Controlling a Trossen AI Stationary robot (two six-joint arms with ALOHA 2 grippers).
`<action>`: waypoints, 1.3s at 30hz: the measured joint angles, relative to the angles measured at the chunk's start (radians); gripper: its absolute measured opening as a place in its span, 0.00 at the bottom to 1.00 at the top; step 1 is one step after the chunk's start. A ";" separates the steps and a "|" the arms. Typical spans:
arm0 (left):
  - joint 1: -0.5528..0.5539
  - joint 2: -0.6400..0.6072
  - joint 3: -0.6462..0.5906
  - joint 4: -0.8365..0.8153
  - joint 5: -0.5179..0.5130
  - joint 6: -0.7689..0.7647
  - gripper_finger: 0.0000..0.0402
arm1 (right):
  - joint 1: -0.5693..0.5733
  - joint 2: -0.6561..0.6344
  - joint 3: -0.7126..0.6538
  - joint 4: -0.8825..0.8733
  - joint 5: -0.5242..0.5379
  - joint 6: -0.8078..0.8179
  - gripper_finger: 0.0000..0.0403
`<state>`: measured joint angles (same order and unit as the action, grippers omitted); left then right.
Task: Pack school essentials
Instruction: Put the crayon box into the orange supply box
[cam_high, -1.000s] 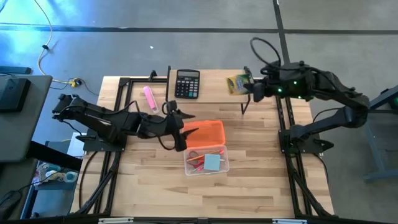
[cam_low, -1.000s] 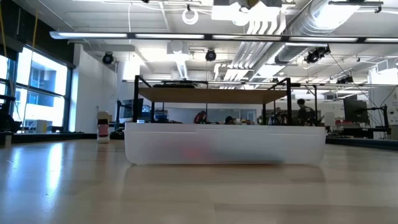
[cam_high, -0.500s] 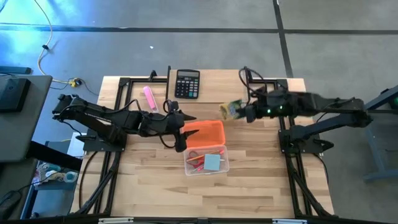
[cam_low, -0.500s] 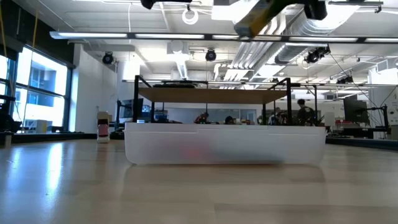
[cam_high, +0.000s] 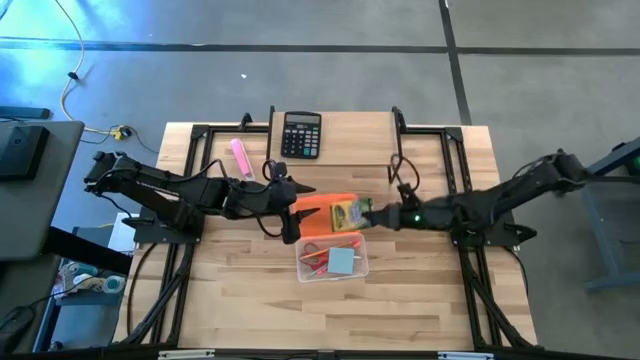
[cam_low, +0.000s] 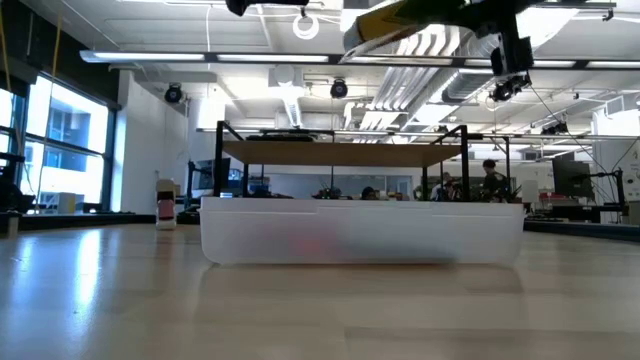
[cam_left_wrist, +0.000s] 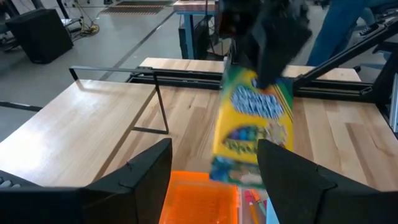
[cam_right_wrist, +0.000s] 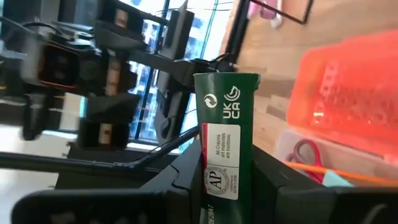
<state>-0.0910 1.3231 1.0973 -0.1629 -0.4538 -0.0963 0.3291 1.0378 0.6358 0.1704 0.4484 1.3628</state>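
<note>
Transfer step: right gripper (cam_high: 372, 214) clamped on crayon box (cam_high: 349, 212) above orange lid; left gripper (cam_high: 306, 206) spread apart, idle beside orange lid (cam_high: 343, 228); next: lower and release into bin.

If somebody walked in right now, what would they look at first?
Probably the yellow and green crayon box that the right gripper holds in the air, over the orange lid in the middle of the table. Just in front of it sits the clear box with scissors, pencils and a blue notepad inside. The left gripper waits open right beside the orange lid.
</note>
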 joint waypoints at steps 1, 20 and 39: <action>0.000 0.000 0.000 0.002 0.000 0.000 0.56 | 0.019 0.019 -0.013 0.027 0.025 0.015 0.19; 0.000 0.001 0.000 0.002 0.007 0.002 0.56 | 0.096 0.463 -0.007 0.362 0.013 0.253 0.19; 0.000 0.001 0.000 0.002 0.051 0.002 0.56 | 0.096 0.576 -0.007 0.356 -0.038 0.388 0.19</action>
<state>-0.0910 1.3239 1.0973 -0.1604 -0.4026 -0.0944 0.4255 1.6136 0.6292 0.5261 0.4103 1.7504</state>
